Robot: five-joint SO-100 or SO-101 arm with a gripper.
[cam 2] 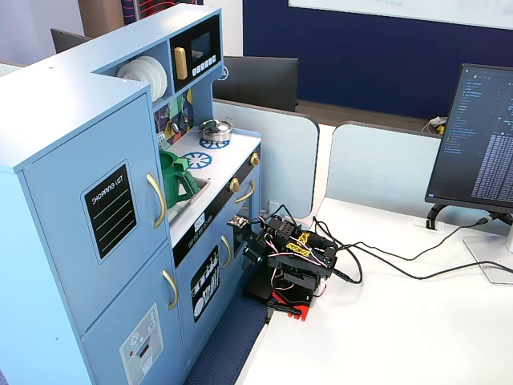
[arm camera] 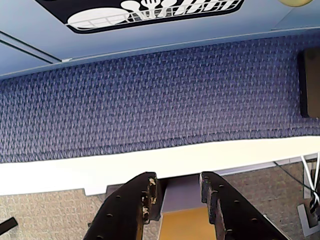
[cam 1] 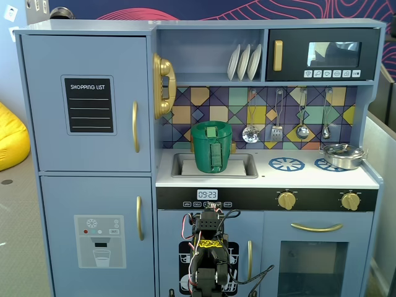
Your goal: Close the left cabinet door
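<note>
The left cabinet door is light blue with a black "SHOPPING LIST" panel and a curved gold handle. It lies flush with the cabinet front in both fixed views. My arm sits folded low in front of the dishwasher-graphic door, well right of and below the left door; it also shows in a fixed view. In the wrist view my gripper points down over the desk edge, jaws apart with nothing between them.
Below the left door is a door with an ice-dispenser graphic. A green watering can stands in the sink, a pot on the hob. Blue carpet lies between cabinet and white desk. Cables and monitor stand right.
</note>
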